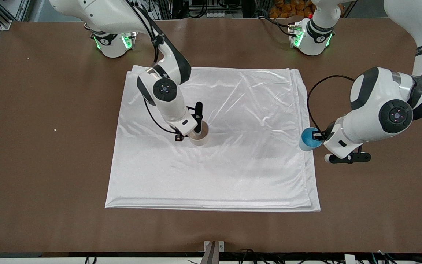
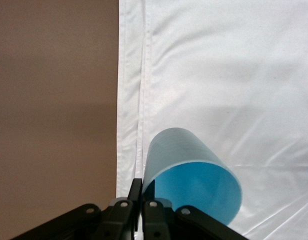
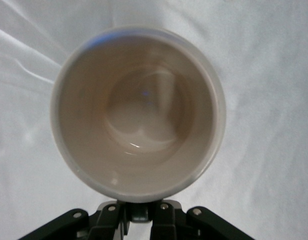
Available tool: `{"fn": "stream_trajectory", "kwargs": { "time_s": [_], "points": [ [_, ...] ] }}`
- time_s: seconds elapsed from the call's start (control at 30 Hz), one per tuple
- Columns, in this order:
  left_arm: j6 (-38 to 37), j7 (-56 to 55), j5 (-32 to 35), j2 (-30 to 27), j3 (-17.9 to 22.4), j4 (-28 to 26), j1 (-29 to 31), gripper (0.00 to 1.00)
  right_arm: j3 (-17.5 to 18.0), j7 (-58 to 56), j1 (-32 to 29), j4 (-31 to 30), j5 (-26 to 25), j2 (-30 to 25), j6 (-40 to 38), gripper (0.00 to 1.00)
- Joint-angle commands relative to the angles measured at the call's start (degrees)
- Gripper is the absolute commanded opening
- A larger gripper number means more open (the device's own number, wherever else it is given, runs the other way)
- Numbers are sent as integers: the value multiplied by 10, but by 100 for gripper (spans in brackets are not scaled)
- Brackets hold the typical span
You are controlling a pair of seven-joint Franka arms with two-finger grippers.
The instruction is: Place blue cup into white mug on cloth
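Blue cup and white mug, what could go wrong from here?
1. The left gripper pinches the blue cup only by its rim, over the edge of the cloth; the cup might tilt or slip on the way.
2. The right gripper grips the white mug by its handle, so the mug may tilt.

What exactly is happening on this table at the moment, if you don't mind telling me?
Two Franka arms share the job. The left gripper pinches the rim of the small light-blue tapered cup over the edge of the large shiny white cloth at the left arm's end. The right gripper grips the handle of the small off-white mug, which is held empty above the cloth's middle. The cup is not yet in the mug.
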Motion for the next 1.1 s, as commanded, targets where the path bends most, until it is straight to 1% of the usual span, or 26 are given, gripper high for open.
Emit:
{"fn": "stream_trajectory", "kwargs": {
  "time_s": [0.0, 0.13, 0.37, 0.53, 0.67, 0.83, 0.9, 1.0, 1.07],
  "points": [
    [-6, -52, -24, -4, -5, -1, -28, 0, -5, 30, 20, 37, -4, 38, 6, 0],
    [-6, -84, -30, -3, -5, -1, -50, 0, -5, 58, 26, 37, -8, 44, 23, 0],
    [-6, -116, -32, -1, -5, -1, -74, 0, -5, 58, 27, 36, -8, 52, 40, 0],
    [-5, -118, -33, 8, -5, 0, -83, 0, -5, 57, 29, 35, -8, 58, 44, 1],
    [-5, -121, -48, 9, -5, 0, -94, 0, -5, 57, 32, 35, -8, 63, 45, 3],
    [-2, -140, -52, 11, -5, 0, -109, 0, -5, 56, 35, 35, -8, 65, 45, 14],
    [-2, -147, -52, 14, -5, 0, -111, 0, -5, 53, 33, 35, -8, 65, 44, 23],
    [-2, -153, -53, 15, -5, 1, -117, 0, -6, 50, 32, 36, -8, 65, 43, 34],
    [-2, -157, -53, 15, -5, 1, -123, 0, -6, 50, 29, 36, -8, 62, 41, 44]
  ]
}}
